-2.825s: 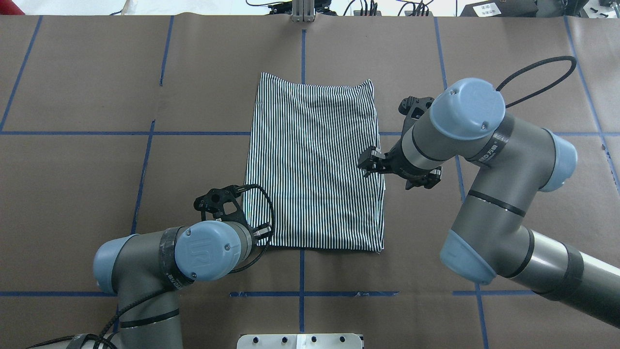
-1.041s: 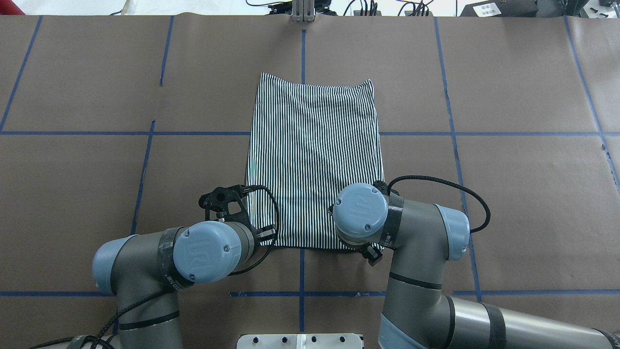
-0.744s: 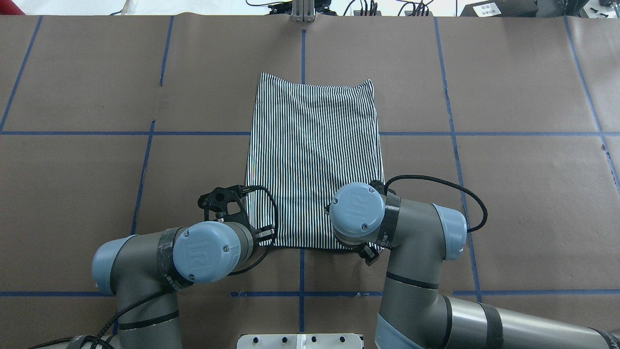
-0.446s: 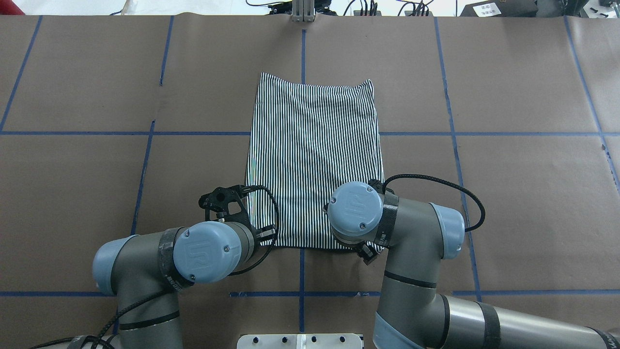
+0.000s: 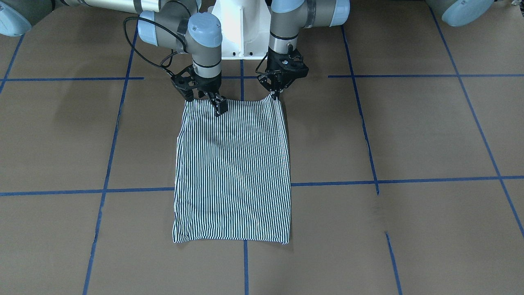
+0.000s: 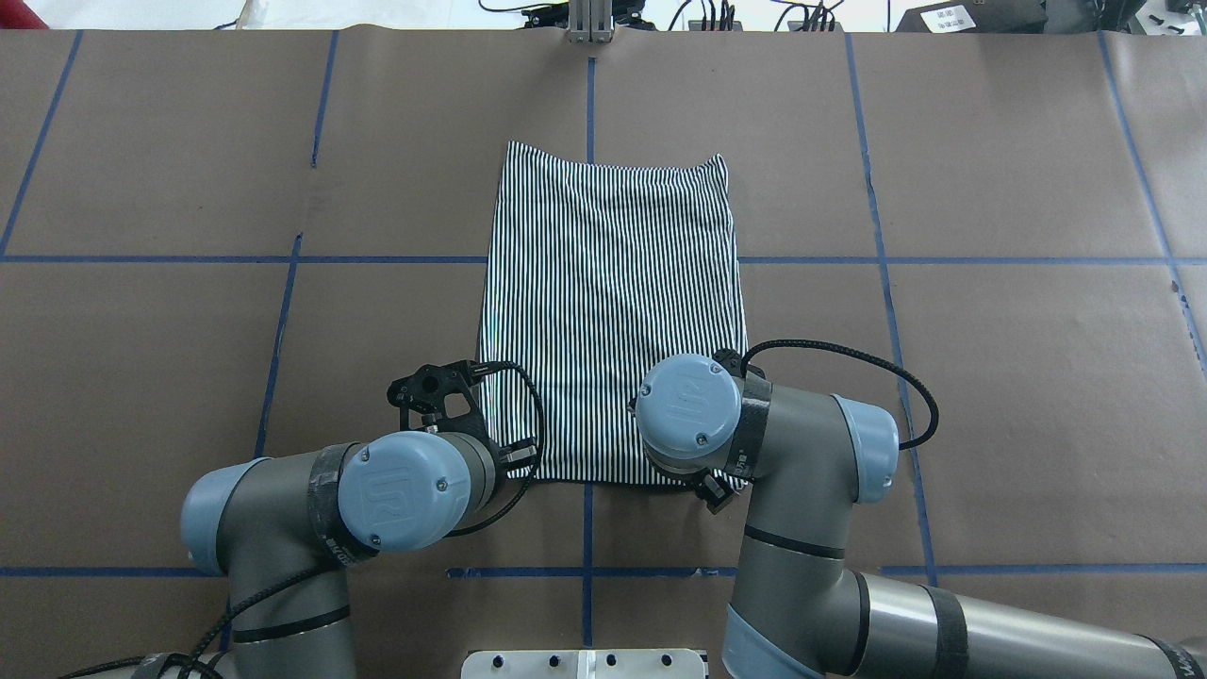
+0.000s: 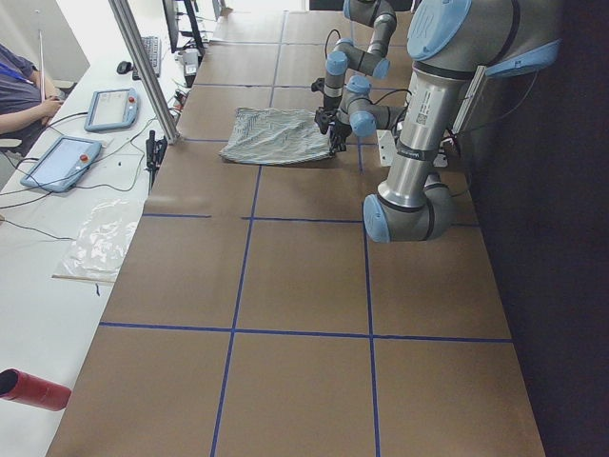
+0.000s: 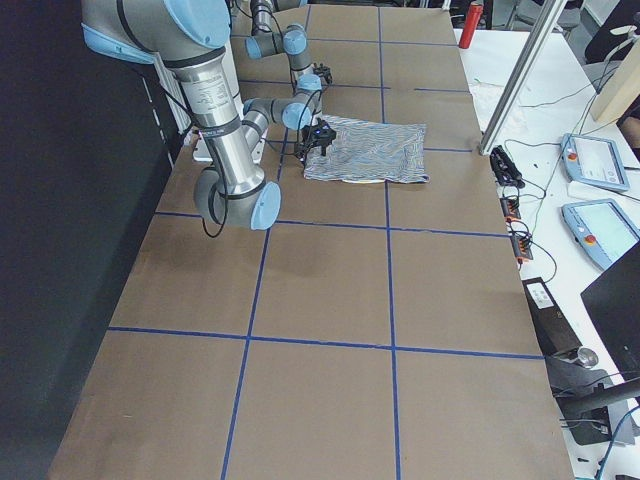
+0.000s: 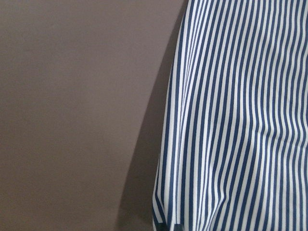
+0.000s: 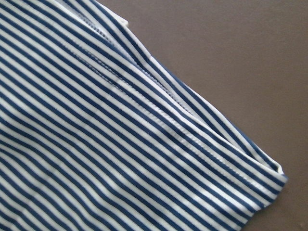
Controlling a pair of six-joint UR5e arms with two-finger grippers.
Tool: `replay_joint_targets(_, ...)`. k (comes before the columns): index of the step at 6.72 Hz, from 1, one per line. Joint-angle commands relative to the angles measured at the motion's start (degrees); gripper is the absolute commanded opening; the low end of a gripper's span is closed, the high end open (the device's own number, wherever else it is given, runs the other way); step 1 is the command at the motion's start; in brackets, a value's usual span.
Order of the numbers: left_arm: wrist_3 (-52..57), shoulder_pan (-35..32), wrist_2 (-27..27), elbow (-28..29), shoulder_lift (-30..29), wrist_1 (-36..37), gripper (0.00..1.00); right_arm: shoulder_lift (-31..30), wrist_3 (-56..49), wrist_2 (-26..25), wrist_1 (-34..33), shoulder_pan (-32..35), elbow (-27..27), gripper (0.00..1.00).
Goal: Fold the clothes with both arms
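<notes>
The striped shirt (image 6: 608, 311) lies flat in the middle of the brown table (image 6: 990, 377), narrowed to a long rectangle with one short edge toward the robot. The left gripper (image 5: 275, 95) is at that edge's left corner, and its jaws look pinched together on the cloth, which rises slightly there. The right gripper (image 5: 206, 104) stands at the other near corner with its jaws apart, one finger over the stripes. The step in hand appears to be taking both near corners to fold that edge across to the far one. The right gripper would do best to close on every layer right at the corner. Both should then lift level and together, keeping the edge taut, and lay it square without dragging the lower half.
</notes>
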Motion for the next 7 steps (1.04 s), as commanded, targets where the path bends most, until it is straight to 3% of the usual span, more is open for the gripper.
replay_joint_targets(1,0.0,0.0,0.0,-0.1,0.0,0.0,0.0,0.2,-0.1,0.0,0.0,0.0,-0.6,1.0)
replay_joint_targets(4,0.0,0.0,0.0,-0.1,0.0,0.0,0.0,0.2,0.0,0.2,-0.1,-0.1,-0.9,1.0)
replay_joint_targets(5,0.1,0.0,0.0,-0.1,0.1,0.0,0.0,0.2,0.4,0.2,-0.1,0.0,-0.8,0.68)
replay_joint_targets(6,0.1,0.0,0.0,-0.1,0.1,0.0,0.0,0.2,0.4,0.2,-0.3,0.0,-0.7,0.29)
replay_joint_targets(7,0.1,0.0,0.1,-0.2,0.0,0.0,0.0,0.2,0.0,0.2,-0.4,0.0,-0.5,0.02)
